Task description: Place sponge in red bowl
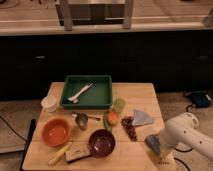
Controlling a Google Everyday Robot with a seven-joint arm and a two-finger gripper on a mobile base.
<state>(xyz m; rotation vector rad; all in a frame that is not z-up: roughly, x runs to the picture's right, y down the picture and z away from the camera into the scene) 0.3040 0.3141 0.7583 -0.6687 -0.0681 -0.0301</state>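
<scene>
Claw (pixel 159 146) low over the wooden table's (pixel 145 95) right front corner, at the white arm's tip; how far open, cannot tell. Far left of it, orange-red bowl (pixel 56 131). Nearer, still left, maroon bowl (pixel 102 142). Up-left, green tray (pixel 100 95). Just above-left, grey-blue cloth (pixel 142 117). Light-blue sponge (pixel 152 144) right against the claw's left side, well apart from both bowls.

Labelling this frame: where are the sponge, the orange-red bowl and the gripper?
sponge (pixel 151 143), camera view, its blue face.
orange-red bowl (pixel 56 120), camera view, its far rim.
gripper (pixel 158 146), camera view, arm's tip beside the sponge.
</scene>
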